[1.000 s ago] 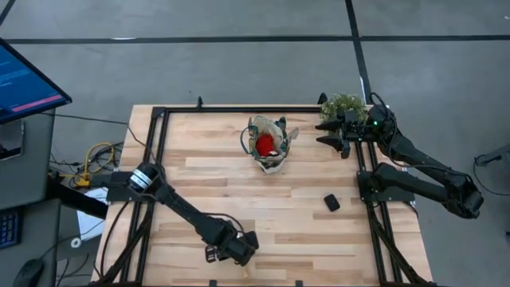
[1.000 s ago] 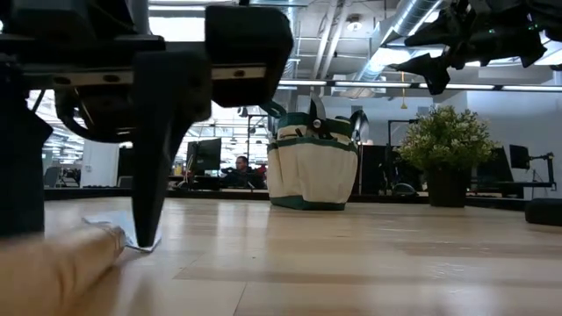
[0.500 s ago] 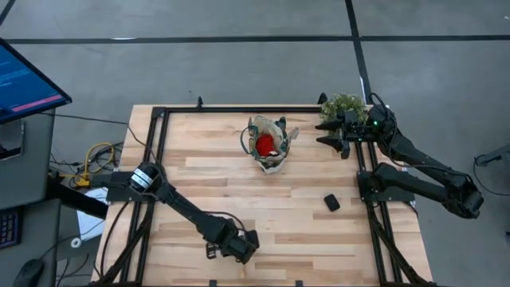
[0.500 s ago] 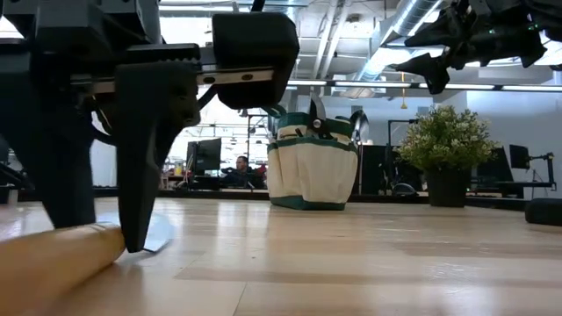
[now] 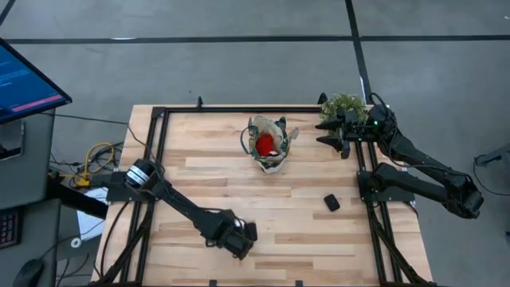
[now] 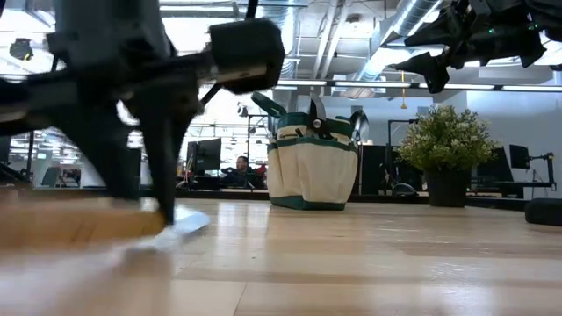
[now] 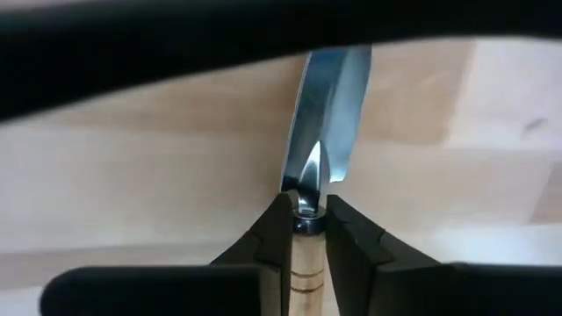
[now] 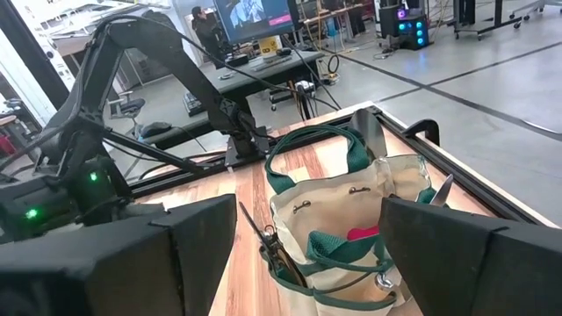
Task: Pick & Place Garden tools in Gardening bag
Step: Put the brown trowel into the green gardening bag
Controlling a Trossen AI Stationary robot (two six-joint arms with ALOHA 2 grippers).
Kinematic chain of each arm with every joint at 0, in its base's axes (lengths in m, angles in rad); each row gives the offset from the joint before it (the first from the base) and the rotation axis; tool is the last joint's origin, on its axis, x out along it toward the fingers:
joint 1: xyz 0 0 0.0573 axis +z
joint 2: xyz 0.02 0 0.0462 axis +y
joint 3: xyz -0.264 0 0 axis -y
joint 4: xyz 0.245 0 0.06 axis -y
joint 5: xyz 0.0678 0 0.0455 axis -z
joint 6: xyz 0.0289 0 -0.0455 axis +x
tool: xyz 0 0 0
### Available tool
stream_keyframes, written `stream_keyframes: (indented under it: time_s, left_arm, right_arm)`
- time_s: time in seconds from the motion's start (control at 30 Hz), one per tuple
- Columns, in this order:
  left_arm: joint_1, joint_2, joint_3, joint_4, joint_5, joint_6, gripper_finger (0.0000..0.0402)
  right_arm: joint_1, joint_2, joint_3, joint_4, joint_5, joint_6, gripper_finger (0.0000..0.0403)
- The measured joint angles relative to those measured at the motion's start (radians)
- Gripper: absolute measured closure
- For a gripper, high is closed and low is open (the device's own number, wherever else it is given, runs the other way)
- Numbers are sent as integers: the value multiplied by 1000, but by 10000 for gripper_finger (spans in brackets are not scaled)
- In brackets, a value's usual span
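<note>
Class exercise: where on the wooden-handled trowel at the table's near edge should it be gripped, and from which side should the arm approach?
Grip the trowel at the top of its wooden handle, by the ferrule, from above. It lies flat; the round handle fits between fingers, the thin blade wouldn't. The left end effector grips there.

Both arms are dark, nearly black, built of slim links with bulkier joints. The left arm (image 5: 179, 211) carries a silver-grey ring around its joint near the table's left edge. The right arm (image 5: 422, 163) shows a small green light near its wrist. The left gripper (image 7: 305, 230) has two black, wedge-shaped fingers (image 7: 274, 241) tapering to narrow tips.
</note>
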Motion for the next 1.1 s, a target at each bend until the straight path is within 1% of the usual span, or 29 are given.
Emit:
stream_keyframes:
  time_s: [0.03, 0.23, 0.37, 0.5, 0.67, 0.77, 0.87, 0.97, 1.1]
  left_arm:
    - [1, -13, 0, -10, -20, 3, 356]
    - [2, -105, 2, -86, -88, 74, 401]
    - [16, -157, 4, -144, -120, 93, 401]
    - [20, -172, 4, -163, -117, 93, 399]
    - [26, -164, 4, -156, -92, 97, 387]
    - [22, -143, 4, -126, -77, 112, 369]
    - [16, -114, 4, -62, -79, 154, 339]
    - [16, -80, 5, -5, -80, 160, 299]
    - [16, -47, 5, 48, -81, 159, 234]
  right_arm:
    - [0, 0, 0, 1, 0, 0, 138]
    - [0, 0, 0, 4, 0, 7, 138]
    - [0, 0, 0, 4, 0, 8, 138]
    - [0, 0, 0, 3, 0, 9, 138]
    - [0, 0, 0, -1, 0, 85, 138]
    - [1, 0, 0, -8, 0, 87, 138]
    - [1, 0, 0, -8, 0, 87, 138]
    - [1, 0, 0, -8, 0, 87, 138]
    - [1, 0, 0, -11, -3, 87, 138]
